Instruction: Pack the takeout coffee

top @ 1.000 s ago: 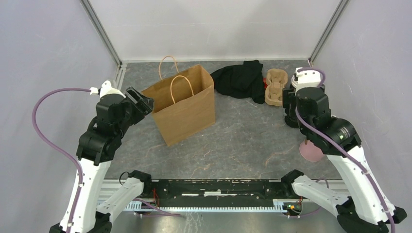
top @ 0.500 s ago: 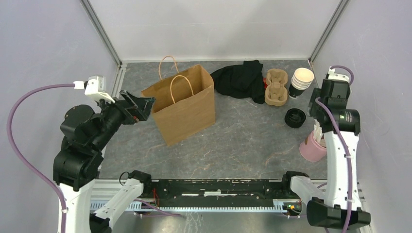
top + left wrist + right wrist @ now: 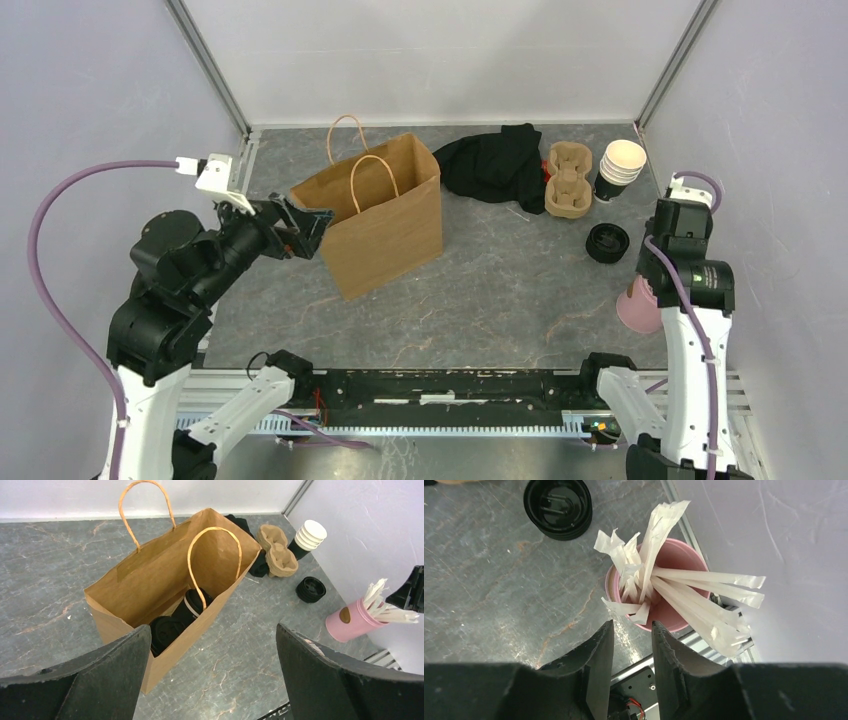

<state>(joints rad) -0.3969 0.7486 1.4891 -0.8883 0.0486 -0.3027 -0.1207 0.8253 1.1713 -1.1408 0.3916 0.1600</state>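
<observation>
2 cups (image 3: 167,630) sit in the bag (image 3: 150,575); left gripper (image 3: 212,630) gapes empty, right gripper (image 3: 631,627) narrowly parted, empty.

lidded cups (image 3: 168,629) half hidden behind bag (image 3: 216,611) wall

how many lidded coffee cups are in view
2. Both lidded cups sit inside the paper bag: one at its near end, the other just behind it. The bag's wall may hide more.

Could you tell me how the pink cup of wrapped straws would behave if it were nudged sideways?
The pink cup would probably tip easily: long wrapped straws lean past its rim. Holding only those, it seems light and may slide.
</observation>
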